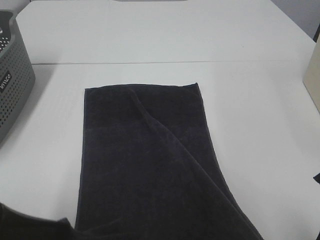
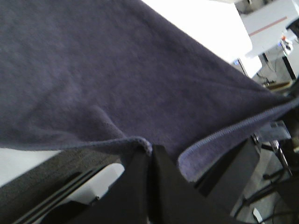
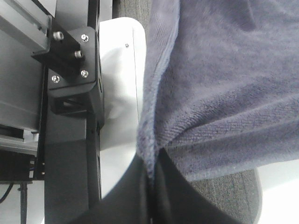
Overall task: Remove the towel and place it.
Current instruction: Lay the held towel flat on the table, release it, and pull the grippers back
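The towel [image 1: 150, 165] is a big dark charcoal cloth lying flat on the white table [image 1: 260, 130], with a diagonal fold across it and its near end running off the bottom of the exterior view. In the left wrist view my left gripper [image 2: 150, 151] is shut on the hemmed edge of the towel [image 2: 117, 70], which bunches between the black fingers. The right wrist view has my right gripper [image 3: 152, 170] shut on another edge of the towel [image 3: 224, 93], near the table's rim. My right gripper's fingertips don't show in the exterior view.
A grey perforated basket [image 1: 12, 80] stands at the table's left edge. A beige box [image 1: 314, 82] sits at the right edge. A seam [image 1: 175, 62] crosses the table behind the towel. A black bracket [image 3: 72, 65] on a metal frame sits below the table's edge.
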